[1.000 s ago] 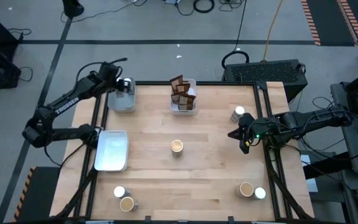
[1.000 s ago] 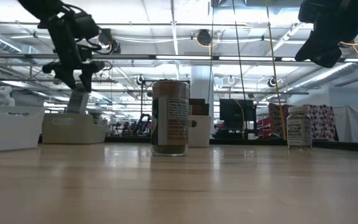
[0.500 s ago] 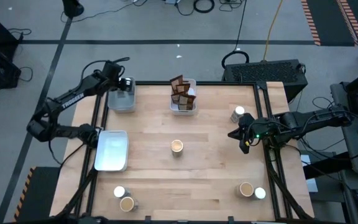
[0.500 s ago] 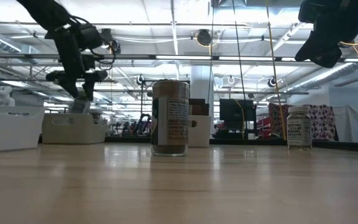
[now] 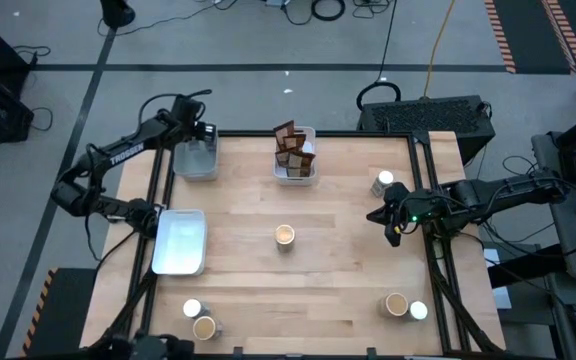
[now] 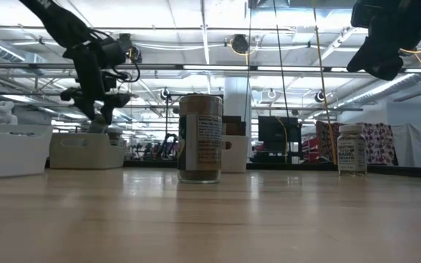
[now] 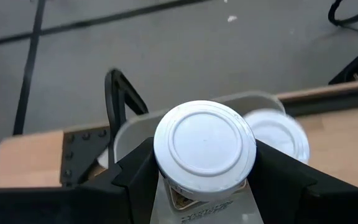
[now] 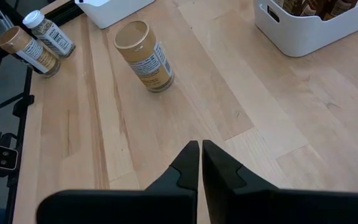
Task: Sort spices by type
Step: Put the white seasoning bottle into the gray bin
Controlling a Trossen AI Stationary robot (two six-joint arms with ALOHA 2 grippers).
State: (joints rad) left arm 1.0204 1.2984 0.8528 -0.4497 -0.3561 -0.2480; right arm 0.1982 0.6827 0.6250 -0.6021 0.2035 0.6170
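Left end effector [image 5: 194, 133] lower over tray [image 5: 196, 160].

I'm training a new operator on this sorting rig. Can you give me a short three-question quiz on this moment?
1. True or false: the left gripper holds a white-topped jar.
2. Which tray contents show? A) brown packets B) amber jars C) nothing
3. Fill in: the right gripper's fingers are ____.

Key: 1 true; 2 A; 3 shut, above bare table, holding nothing.

Glossy pale wood table [image 5: 338, 280]
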